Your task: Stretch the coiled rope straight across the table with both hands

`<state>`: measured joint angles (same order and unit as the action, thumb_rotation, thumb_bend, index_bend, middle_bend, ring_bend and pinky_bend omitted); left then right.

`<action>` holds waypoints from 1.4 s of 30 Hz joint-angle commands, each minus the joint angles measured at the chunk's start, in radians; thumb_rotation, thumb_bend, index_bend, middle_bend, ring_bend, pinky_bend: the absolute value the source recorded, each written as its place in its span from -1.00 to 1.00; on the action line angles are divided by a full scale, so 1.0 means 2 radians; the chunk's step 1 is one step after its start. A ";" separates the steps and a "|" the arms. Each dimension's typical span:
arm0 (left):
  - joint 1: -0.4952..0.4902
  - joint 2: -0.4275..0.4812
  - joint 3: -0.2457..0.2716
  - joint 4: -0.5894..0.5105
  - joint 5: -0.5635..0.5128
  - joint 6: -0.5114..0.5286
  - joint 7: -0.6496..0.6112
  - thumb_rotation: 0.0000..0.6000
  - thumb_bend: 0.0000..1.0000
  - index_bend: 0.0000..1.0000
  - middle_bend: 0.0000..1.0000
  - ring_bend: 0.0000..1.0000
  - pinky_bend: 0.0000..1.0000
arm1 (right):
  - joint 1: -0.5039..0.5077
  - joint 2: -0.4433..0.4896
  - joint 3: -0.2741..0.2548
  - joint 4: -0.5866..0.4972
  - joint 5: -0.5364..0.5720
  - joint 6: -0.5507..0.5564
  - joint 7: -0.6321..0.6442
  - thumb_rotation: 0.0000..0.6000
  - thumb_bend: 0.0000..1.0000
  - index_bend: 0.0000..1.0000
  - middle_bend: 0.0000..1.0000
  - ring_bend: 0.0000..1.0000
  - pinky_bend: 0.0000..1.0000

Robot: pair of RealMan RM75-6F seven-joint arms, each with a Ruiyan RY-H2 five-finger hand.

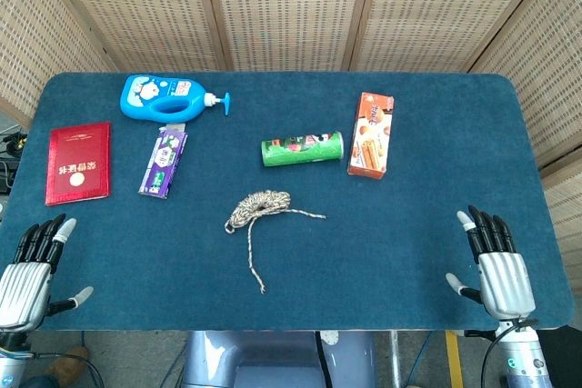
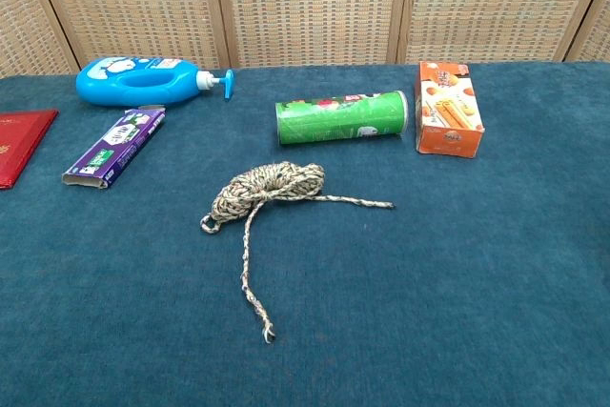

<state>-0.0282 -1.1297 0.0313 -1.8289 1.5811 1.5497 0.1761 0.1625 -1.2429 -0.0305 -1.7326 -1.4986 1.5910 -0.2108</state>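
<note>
Tan rope [image 1: 261, 206] lies coiled mid-tabletop, tails running to 3 and 6 o'clock, at about 2 o'clock from my left hand [image 1: 27, 270] and 10 o'clock from my right hand [image 1: 496, 265], both spread, empty, about equally far.

Silver hands [image 1: 27, 277], black white-tipped fingers [image 1: 482, 229]

The coiled rope [image 1: 261, 206] lies mid-surface [image 1: 391, 233] between the left hand [image 1: 32, 265] and right hand [image 1: 496, 265], well apart from both. Beyond it lie a can [image 1: 303, 149] and carton [image 1: 371, 134]; toward the left hand, a bottle [image 1: 168, 97], packet [image 1: 164, 162] and booklet [image 1: 79, 163].
</note>
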 commanded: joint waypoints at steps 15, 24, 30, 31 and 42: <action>-0.007 -0.017 -0.003 0.011 0.002 -0.015 0.020 1.00 -1.00 -1.00 -1.00 -1.00 -1.00 | 0.105 -0.066 0.088 0.026 0.041 -0.154 0.034 1.00 -0.99 -0.68 -1.00 -1.00 -1.00; -0.011 -0.029 -0.005 0.018 -0.001 -0.025 0.030 1.00 -1.00 -1.00 -1.00 -1.00 -1.00 | 0.181 -0.139 0.151 0.024 0.171 -0.231 -0.075 1.00 -0.49 -0.26 -1.00 -1.00 -1.00; -0.012 -0.027 -0.012 0.016 -0.014 -0.027 0.026 1.00 -1.00 -1.00 -1.00 -1.00 -1.00 | 0.241 -0.210 0.169 0.062 0.299 -0.266 -0.173 1.00 -0.35 -0.14 -1.00 -1.00 -1.00; -0.012 -0.026 -0.012 0.016 -0.015 -0.027 0.026 1.00 -1.00 -1.00 -1.00 -1.00 -1.00 | 0.249 -0.219 0.171 0.071 0.312 -0.264 -0.188 1.00 -0.34 -0.13 -1.00 -1.00 -1.00; -0.014 -0.025 -0.011 0.014 -0.020 -0.032 0.028 1.00 -1.00 -1.00 -1.00 -1.00 -1.00 | 0.299 -0.284 0.180 0.149 0.387 -0.251 -0.248 1.00 -0.34 -0.13 -1.00 -1.00 -1.00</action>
<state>-0.0557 -1.1793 0.0089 -1.8018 1.5417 1.4849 0.2317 0.7524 -1.8011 0.3264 -1.4471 -0.7340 1.0874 -0.6988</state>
